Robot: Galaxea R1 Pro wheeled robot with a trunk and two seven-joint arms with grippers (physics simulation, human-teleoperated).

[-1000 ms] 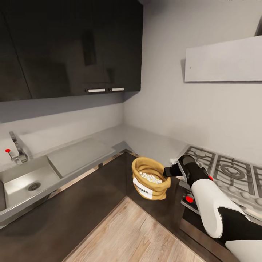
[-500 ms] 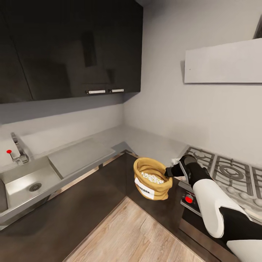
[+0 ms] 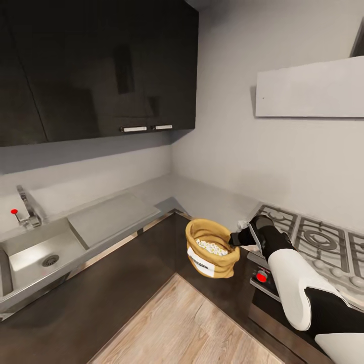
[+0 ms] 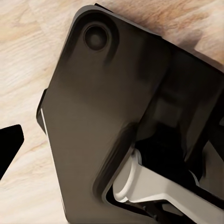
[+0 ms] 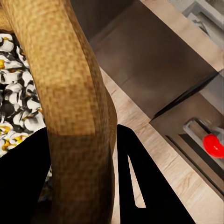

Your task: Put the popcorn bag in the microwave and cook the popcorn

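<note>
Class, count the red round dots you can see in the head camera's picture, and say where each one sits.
2: one red dot beside the sink tap; another on the panel below the hob. The right arm may hide more.

The popcorn bag [image 3: 211, 247], clamped in the right pincer [image 3: 235, 237], has shifted slightly right above the floor.

Grey countertop [image 3: 202, 197] seemingly carries hob [image 3: 318, 242].
</note>
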